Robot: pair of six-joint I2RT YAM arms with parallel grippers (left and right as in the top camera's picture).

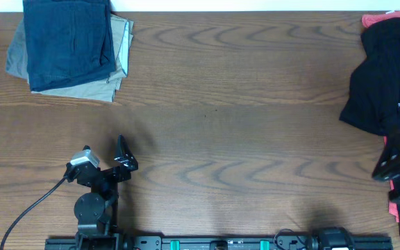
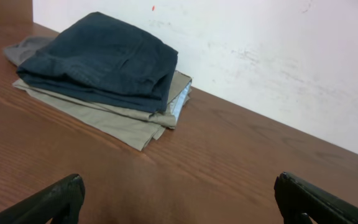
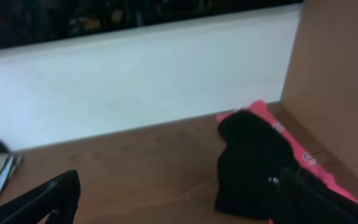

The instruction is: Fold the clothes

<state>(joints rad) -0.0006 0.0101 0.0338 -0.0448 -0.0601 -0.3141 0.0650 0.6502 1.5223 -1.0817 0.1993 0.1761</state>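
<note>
The clothes, a pair of dark navy shorts (image 1: 71, 42), lie folded on top of a stack at the table's far left corner. In the left wrist view the navy shorts (image 2: 98, 59) sit well ahead of my left gripper (image 2: 178, 186), which is open with only bare wood between its fingers. From overhead the left gripper (image 1: 126, 156) stands near the front left, far from the stack. My right gripper (image 1: 393, 158) is at the right edge and open (image 3: 179, 186), its right finger (image 3: 316, 199) in front of a black garment.
Khaki shorts (image 1: 120, 52) and a grey piece (image 1: 16, 55) lie folded under the navy shorts. A black garment with a small white logo (image 1: 384, 76) lies crumpled at the right over a pink garment (image 1: 380, 19). A white wall (image 2: 278, 56) backs the table.
</note>
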